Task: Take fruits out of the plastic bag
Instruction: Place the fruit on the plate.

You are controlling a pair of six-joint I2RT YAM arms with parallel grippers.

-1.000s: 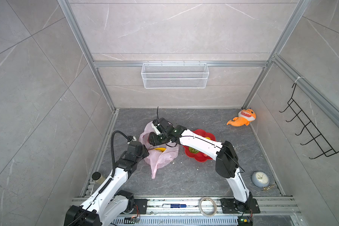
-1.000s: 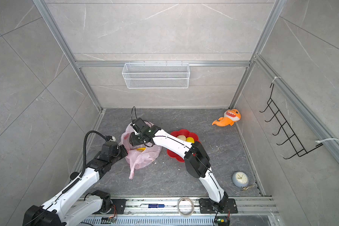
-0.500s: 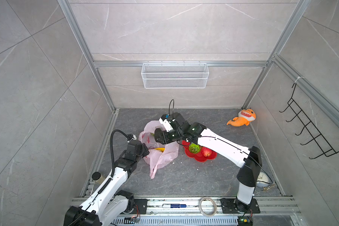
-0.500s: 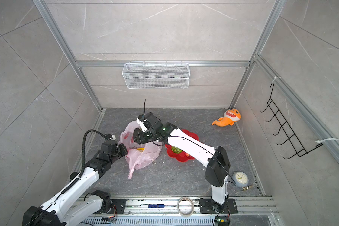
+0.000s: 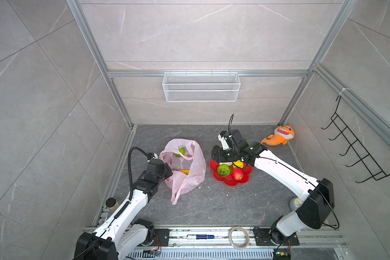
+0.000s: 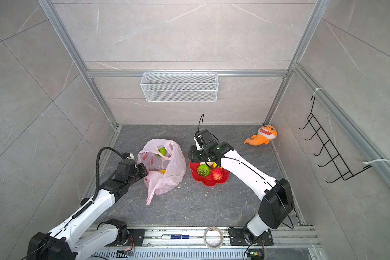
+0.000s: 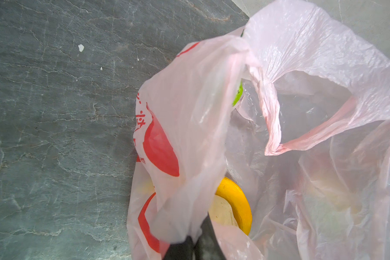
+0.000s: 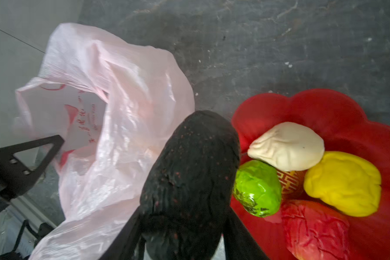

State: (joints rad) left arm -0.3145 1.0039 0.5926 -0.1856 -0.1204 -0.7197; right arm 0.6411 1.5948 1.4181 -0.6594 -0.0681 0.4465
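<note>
Slippage is worrying me: my right end effector, arm stretched forward and wrist tipped down, is gripping the dark avocado just beside the red plate rim. Releasing here may be rolling it onto the worktop. My left end effector is pinching the plastic bag edge, jaws closed. Beyond it, a green ball and banana are lying inside.

showing here are two green balls, one apple, one banana, one yellow fruit, one beige fruit, one avocado, one bag, one plate, one plush toy.
</note>
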